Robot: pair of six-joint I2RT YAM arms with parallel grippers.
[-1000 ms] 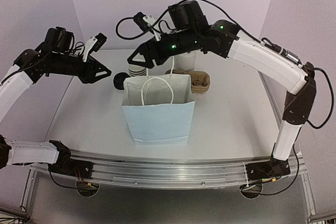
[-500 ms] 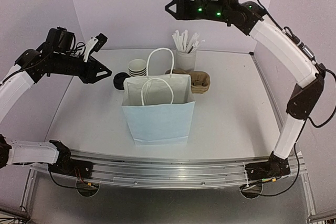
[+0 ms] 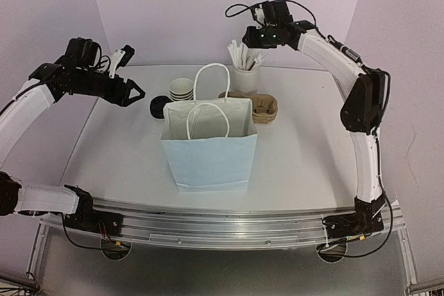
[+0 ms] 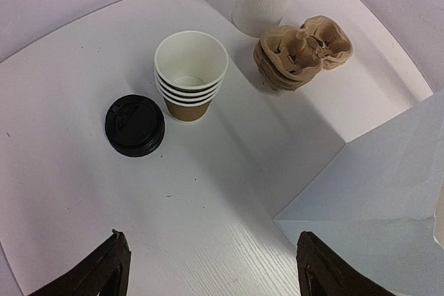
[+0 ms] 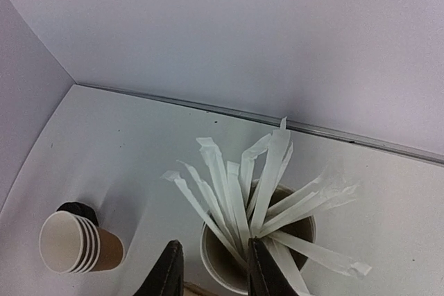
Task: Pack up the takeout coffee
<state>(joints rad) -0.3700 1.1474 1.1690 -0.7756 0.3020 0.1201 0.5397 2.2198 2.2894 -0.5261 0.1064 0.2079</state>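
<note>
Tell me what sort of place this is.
Most likely a robot test bench staged as a coffee takeout counter, not a real café: a white table boxed in by plain walls, holding a stack of paper cups, a black lid, a cardboard cup carrier and a pale blue paper bag.

Only the tips of my left fingers (image 4: pixel 104 276) show at the bottom edge. The blue bag (image 4: pixel 374 185) is cut off at the corner there. From above, the bag hides part of the brown cup tray (image 3: pixel 266 107).
</note>
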